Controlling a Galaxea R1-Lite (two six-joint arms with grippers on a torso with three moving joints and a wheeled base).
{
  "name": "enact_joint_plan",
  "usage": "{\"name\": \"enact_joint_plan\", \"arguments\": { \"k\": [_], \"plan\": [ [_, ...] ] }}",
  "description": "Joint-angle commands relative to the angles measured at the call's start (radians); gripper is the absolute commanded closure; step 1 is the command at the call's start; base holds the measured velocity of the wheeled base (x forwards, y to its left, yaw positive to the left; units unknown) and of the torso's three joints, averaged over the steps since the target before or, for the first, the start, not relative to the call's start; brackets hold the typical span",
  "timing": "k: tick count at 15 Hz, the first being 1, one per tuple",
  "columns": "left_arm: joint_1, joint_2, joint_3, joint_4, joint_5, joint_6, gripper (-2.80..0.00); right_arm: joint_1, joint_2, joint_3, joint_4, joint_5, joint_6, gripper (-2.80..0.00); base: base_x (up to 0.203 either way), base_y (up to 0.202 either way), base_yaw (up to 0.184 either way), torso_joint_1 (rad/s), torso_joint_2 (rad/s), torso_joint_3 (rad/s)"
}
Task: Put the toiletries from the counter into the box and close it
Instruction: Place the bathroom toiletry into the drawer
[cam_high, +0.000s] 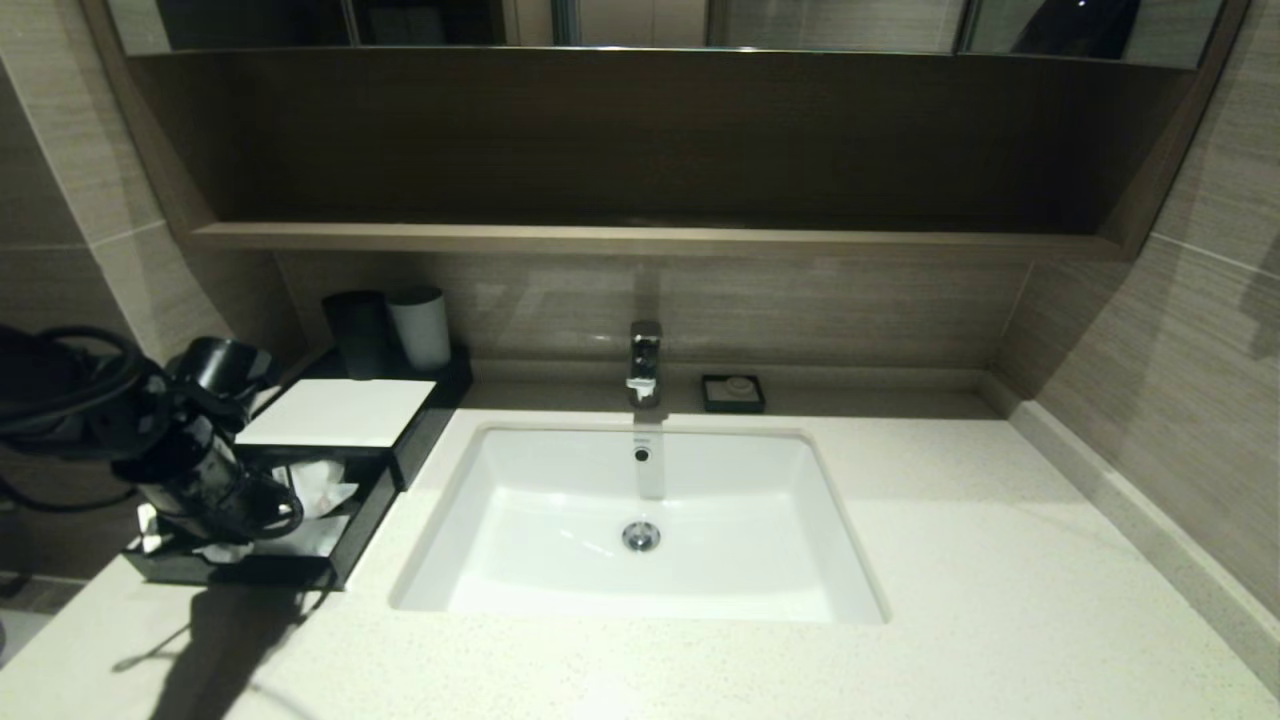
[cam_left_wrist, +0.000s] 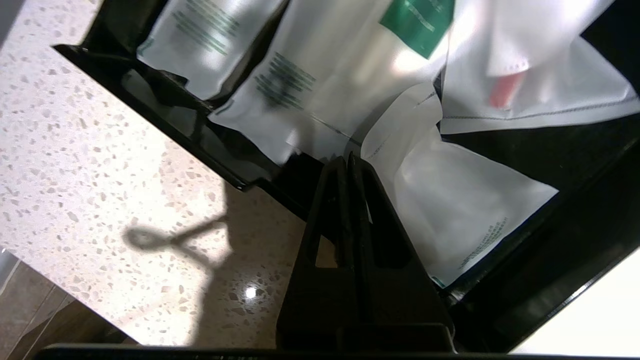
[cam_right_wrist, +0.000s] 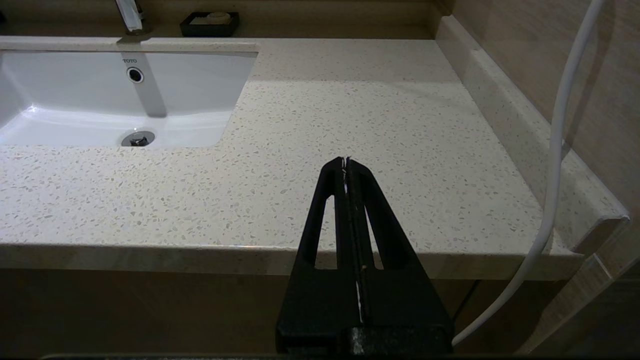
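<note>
Left gripper (cam_left_wrist: 348, 159), fingers pinched together and empty, sits at the front lip of the open box (cam_high: 372, 505); packets (cam_left_wrist: 452, 200) inside look light, crinkly, slippery, so push the rigid drawer front.

Brown wood-grain tiles (cam_high: 1190, 330) lined the walls. A dark recessed shelf (cam_high: 640, 238) ran beneath a mirror (cam_high: 830, 22). A chrome tap (cam_high: 645, 362) stood behind the white basin (cam_high: 560, 500), catching glare.

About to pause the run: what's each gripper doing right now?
Left gripper: shut, holding nothing, at the open box over the packets.
Right gripper: shut, empty, parked at the counter edge.
</note>
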Motion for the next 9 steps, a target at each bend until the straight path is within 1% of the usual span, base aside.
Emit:
{"name": "enact_joint_plan", "arguments": {
  "k": [1,5,9],
  "plan": [
    [-0.005,0.013,0.0,0.001,-0.008,-0.004,0.0,0.0,0.0,0.002,0.0,0.0,0.0,0.0,0.0,0.0,0.0,0.0,0.0,0.0],
    [-0.005,-0.009,-0.01,-0.008,-0.01,-0.009,0.0,0.0,0.0,0.002,0.0,0.0,0.0,0.0,0.0,0.0,0.0,0.0,0.0,0.0],
    [-0.005,-0.095,-0.013,-0.007,-0.009,-0.01,0.0,0.0,0.0,0.002,0.0,0.0,0.001,0.0,0.0,0.0,0.0,0.0,0.0,0.0]
  ]
}}
